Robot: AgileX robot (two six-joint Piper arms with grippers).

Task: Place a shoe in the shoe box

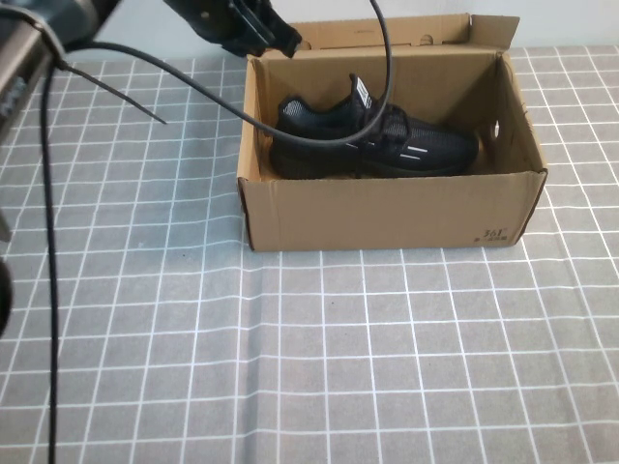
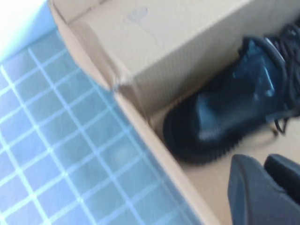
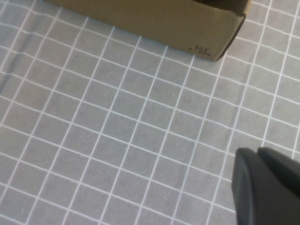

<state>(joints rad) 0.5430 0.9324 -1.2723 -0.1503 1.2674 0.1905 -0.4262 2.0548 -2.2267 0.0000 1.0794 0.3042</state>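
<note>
The black mesh shoe point(image 1: 372, 140) lies on its sole inside the open brown shoe box point(image 1: 387, 208), toe toward the right. My left gripper point(image 1: 279, 39) hovers over the box's far left corner, shut and empty. In the left wrist view its fingers point(image 2: 253, 187) sit close together near the shoe's heel point(image 2: 225, 122) and the box wall point(image 2: 178, 51). My right gripper point(image 3: 258, 157) is shut and empty over the checked cloth, short of the box's printed corner point(image 3: 201, 47); it does not show in the high view.
A grey cloth with white grid lines point(image 1: 290, 348) covers the table. The left arm's black cable point(image 1: 193, 87) loops over the box's left part and the shoe. The box lid flap point(image 1: 387, 34) stands up at the back.
</note>
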